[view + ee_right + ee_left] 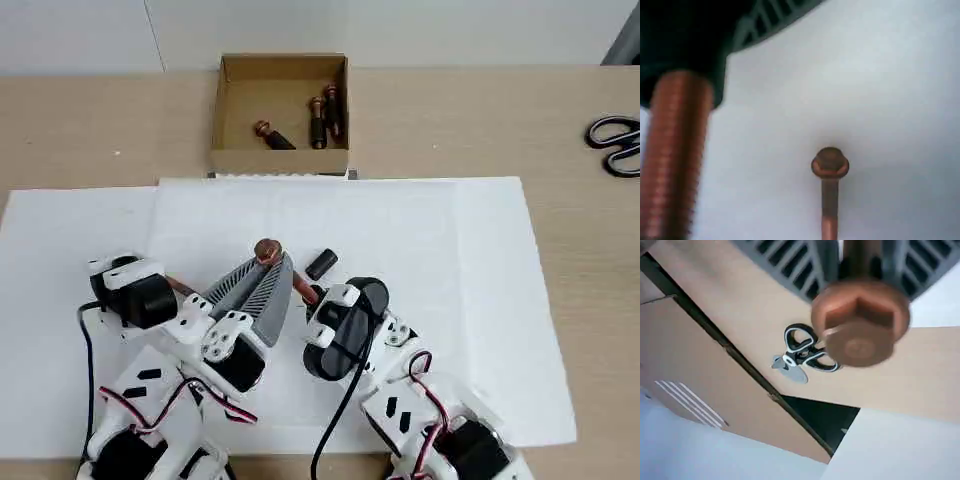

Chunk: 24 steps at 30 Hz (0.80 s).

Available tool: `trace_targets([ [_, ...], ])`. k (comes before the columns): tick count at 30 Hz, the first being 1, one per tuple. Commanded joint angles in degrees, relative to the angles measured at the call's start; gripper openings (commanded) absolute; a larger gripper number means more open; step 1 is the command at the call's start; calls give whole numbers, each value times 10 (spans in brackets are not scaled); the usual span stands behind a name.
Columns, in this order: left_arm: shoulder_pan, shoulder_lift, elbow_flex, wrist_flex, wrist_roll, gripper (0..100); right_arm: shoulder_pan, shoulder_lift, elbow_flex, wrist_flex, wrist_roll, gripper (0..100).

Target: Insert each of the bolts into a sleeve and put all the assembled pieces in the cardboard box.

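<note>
My left gripper has grey ribbed fingers and is shut on a copper bolt over the white paper; the bolt's hex head looms close in the left wrist view. Right beside it, my right gripper is shut on a black sleeve, with the bolt's threaded shaft at its mouth. A second bolt lies on the paper farther off. A black sleeve lies loose just beyond both grippers. The cardboard box at the back holds three bolt-and-sleeve pieces.
Scissors lie on the bare wooden table at the far right, and show again as scissors in the left wrist view. The white paper covers the work area in front of the box.
</note>
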Motion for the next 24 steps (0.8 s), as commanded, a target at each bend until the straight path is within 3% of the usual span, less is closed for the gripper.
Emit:
trace_targets([
  [1, 8, 0, -14, -13, -41, 5, -6, -6, -11, -20, 5, 3],
  [4, 6, 0, -16, -13, -71, 5, -6, -6, -11, -19, 5, 3],
  [17, -13, 0, 4, -11, -70, 5, -6, -6, -9, -22, 5, 3],
  [24, -12, -1, 25, 17, -15, 5, -6, -7, -11, -25, 5, 3],
])
